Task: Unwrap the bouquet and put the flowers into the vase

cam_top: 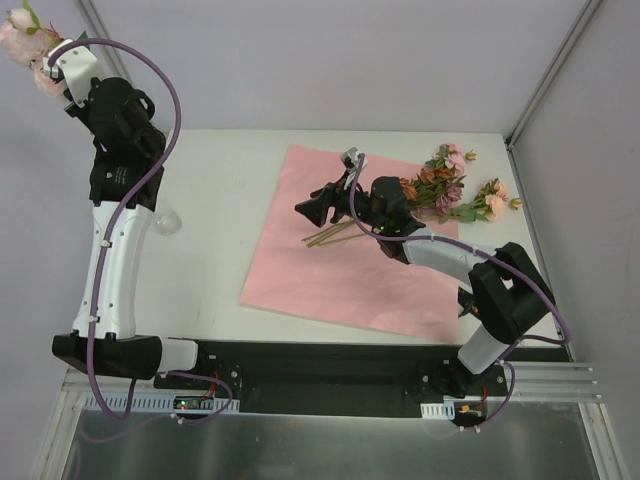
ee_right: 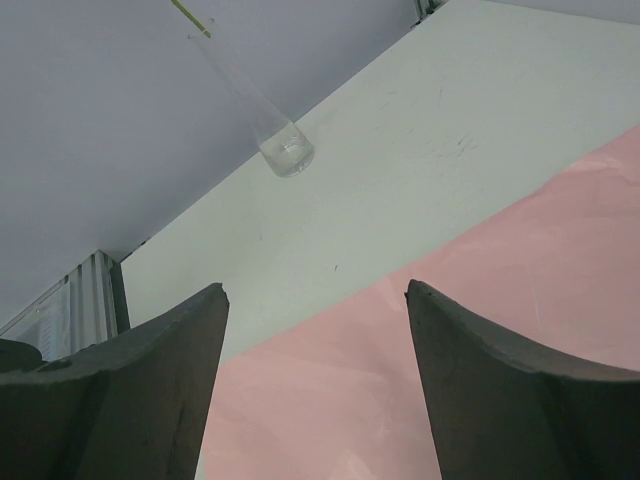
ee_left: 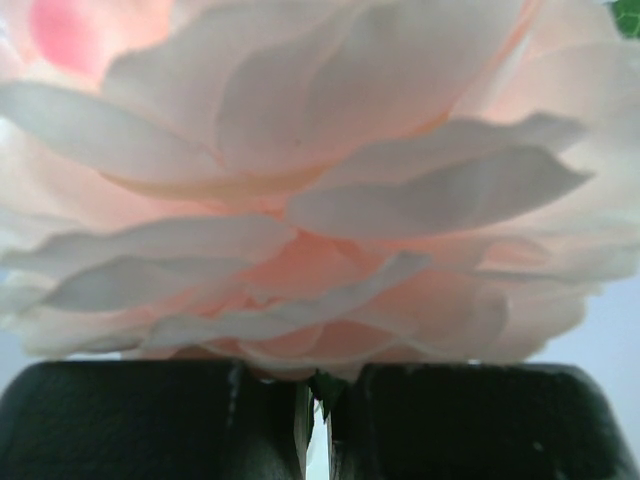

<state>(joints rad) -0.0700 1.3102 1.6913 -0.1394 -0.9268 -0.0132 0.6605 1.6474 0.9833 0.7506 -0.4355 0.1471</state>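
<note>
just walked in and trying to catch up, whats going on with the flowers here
The bouquet is unwrapped: the pink paper lies flat on the table, with most of the flowers resting on its far right side. The left tool is shut on the stem of a pale pink rose, held high at the far left, above the clear vase. The right tool is open and empty, hovering over the paper by the stems.
</note>
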